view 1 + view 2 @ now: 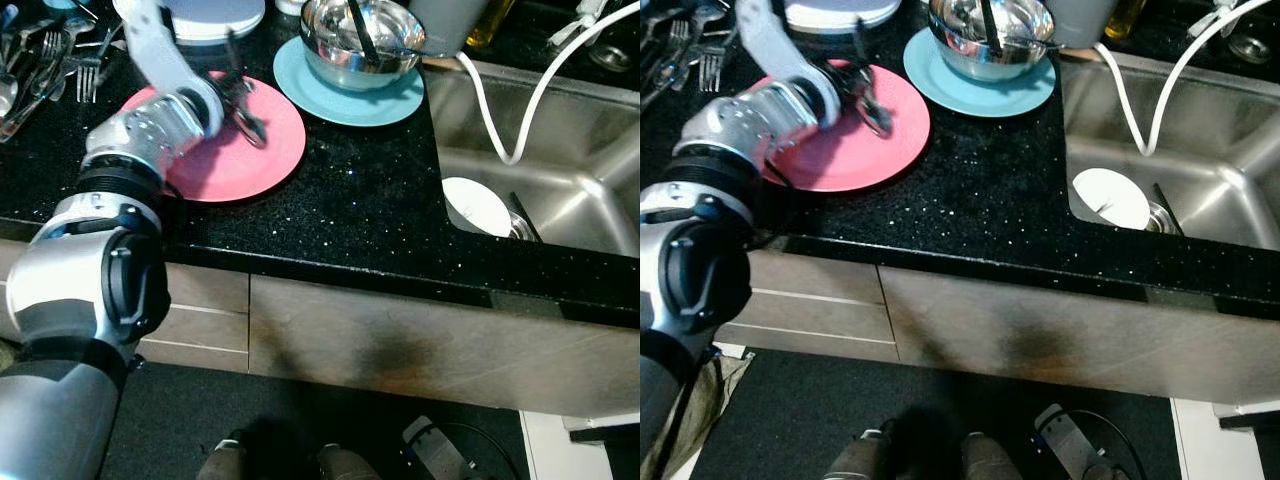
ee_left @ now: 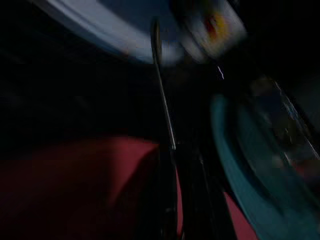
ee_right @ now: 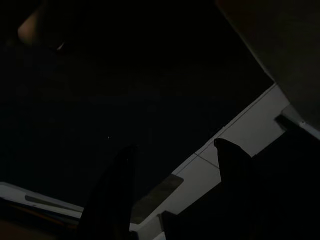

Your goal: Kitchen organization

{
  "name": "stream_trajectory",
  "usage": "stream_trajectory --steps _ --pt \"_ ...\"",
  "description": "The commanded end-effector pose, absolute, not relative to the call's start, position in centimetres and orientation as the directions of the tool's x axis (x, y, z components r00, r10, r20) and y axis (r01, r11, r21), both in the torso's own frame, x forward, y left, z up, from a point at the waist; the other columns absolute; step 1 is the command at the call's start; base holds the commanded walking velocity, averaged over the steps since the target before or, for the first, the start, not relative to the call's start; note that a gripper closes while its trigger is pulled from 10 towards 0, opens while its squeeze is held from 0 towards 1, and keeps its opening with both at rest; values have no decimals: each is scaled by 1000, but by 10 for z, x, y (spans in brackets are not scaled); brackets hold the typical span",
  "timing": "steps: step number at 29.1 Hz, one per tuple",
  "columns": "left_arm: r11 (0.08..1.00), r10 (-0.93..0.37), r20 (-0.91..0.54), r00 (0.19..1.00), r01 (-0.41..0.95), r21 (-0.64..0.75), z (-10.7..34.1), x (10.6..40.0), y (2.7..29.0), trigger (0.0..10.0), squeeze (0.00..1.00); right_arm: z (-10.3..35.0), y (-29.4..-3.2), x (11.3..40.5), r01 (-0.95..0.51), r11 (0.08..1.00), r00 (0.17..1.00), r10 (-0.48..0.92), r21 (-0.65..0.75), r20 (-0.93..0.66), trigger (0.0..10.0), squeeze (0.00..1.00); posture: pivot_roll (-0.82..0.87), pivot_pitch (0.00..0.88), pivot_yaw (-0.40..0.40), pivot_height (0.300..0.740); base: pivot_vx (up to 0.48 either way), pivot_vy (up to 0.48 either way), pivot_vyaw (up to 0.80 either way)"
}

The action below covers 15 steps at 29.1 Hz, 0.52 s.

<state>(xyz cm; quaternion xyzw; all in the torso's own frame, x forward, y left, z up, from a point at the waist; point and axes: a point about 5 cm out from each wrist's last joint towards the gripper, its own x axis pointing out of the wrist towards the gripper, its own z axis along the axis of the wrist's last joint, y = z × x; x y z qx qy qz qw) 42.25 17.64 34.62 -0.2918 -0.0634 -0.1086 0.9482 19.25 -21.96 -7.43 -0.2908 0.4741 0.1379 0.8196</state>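
Note:
A pink plate (image 1: 235,150) lies on the black counter (image 1: 370,210). My left gripper (image 1: 243,108) hovers over the plate's far side, motion-blurred. It looks shut on a thin metal utensil (image 2: 162,100), whose shaft sticks out from between the fingers toward the white plates (image 1: 210,18) at the back. Beside the pink plate, a teal plate (image 1: 385,100) carries a steel bowl (image 1: 350,45) with a dark utensil (image 1: 362,35) leaning in it. My right gripper (image 3: 175,165) hangs idle in the dark, its fingers apart with nothing between them.
Forks and other cutlery (image 1: 60,65) lie in a heap at the far left of the counter. At the right, a steel sink (image 1: 560,190) holds a white dish (image 1: 476,205), and a white hose (image 1: 510,120) hangs into it. Drawer fronts (image 1: 400,340) run below the counter edge.

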Motion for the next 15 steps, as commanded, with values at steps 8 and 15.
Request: stream_trajectory --steps 8,15 --pt "739 -171 480 861 434 -515 382 404 170 0 0 -78 -221 185 -472 818 498 -60 -328 -865 10000 0 -75 240 -80 740 0 0 0" --pt "462 -279 707 650 736 -495 401 367 140 0 0 -77 -219 189 -460 828 507 -52 -322 -860 10000 0 -71 194 -91 740 0 0 0"
